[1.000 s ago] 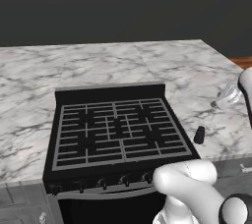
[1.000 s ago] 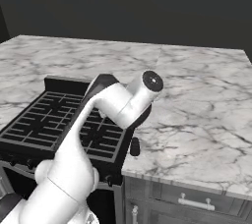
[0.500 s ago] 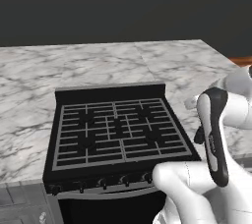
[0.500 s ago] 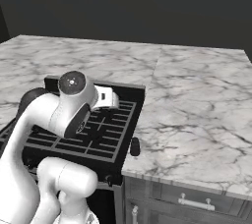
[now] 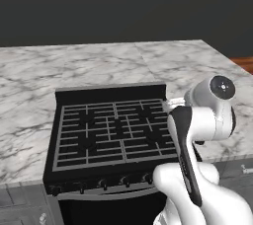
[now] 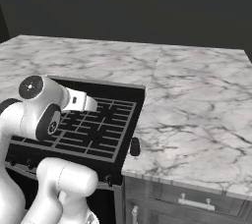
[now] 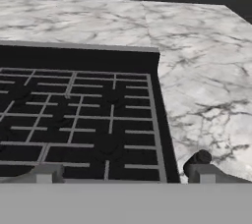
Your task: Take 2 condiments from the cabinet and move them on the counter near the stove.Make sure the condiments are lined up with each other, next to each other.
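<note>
- The black shaker (image 6: 135, 146) is standing upright on the tabletop (image 6: 197, 105), just beside the stove's (image 6: 93, 129) right edge and just past the tool's right fingertip in the hand view.
- That one condiment appears placed; the brown sauce bottle is still lacking beside it, so I judge the task about half done.
- The tool (image 7: 125, 176) is hanging released and empty, jaws spread wide, hovering low over the stove's front corner.
</note>
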{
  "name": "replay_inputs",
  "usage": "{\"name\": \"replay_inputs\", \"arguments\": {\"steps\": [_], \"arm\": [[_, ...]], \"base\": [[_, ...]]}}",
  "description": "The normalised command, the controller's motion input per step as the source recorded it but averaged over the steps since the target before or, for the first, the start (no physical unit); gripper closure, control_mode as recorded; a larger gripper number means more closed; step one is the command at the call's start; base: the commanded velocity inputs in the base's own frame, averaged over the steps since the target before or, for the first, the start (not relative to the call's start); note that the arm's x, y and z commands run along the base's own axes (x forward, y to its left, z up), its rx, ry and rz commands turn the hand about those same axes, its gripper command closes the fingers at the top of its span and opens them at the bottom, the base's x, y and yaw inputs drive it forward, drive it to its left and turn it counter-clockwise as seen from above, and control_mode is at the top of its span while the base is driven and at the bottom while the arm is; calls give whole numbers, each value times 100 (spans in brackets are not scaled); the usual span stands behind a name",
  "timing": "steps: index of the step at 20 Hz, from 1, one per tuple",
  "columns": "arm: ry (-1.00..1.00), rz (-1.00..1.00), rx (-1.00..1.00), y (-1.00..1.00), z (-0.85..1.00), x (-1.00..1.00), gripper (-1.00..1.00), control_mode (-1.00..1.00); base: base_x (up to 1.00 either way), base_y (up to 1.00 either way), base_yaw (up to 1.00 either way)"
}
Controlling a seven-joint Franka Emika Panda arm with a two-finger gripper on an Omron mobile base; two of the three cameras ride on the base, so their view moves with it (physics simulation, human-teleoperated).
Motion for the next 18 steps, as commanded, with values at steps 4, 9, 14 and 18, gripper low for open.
{"name": "replay_inputs", "arguments": {"steps": [4,9,14,18], "arm": [[-14,1,13,5,18,0,-100,-100],[-24,3,19,0,21,-13,-100,-100],[-17,0,9,1,39,-34,-100,-100],[-4,-4,0,8,21,-33,-100,-100]], "base": [[0,0,0],[0,0,0],[0,0,0],[0,0,0]]}}
